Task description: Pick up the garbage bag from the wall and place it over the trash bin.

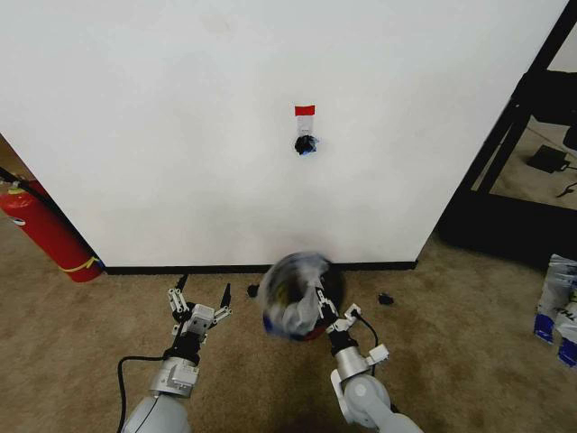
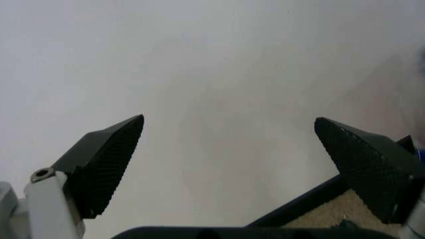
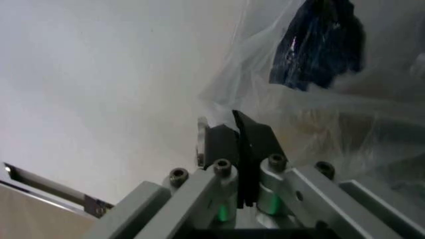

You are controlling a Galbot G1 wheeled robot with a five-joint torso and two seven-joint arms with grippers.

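The garbage bag [image 1: 290, 302], thin white plastic with blue patches, hangs crumpled over the near side of the trash bin [image 1: 334, 283]. The bin is round and dark, with a bit of its red base [image 1: 312, 335] showing. It stands on the carpet close to the wall [image 1: 180, 135]. My right gripper [image 1: 323, 308] is shut on a fold of the bag. In the right wrist view its fingers [image 3: 256, 142] pinch the translucent film of the garbage bag [image 3: 319, 114]. My left gripper [image 1: 203, 289] hovers open and empty left of the bin, and its fingers [image 2: 109, 159] face the wall.
A red tape strip [image 1: 305, 110] and a crumpled black-and-blue bundle [image 1: 306, 144] sit on the wall above the bin. A red fire extinguisher [image 1: 45, 230] leans at the far left. White-and-blue packages [image 1: 559, 307] lie at the right, near a dark shelf frame [image 1: 505, 135]. A black baseboard [image 1: 180, 269] runs along the floor.
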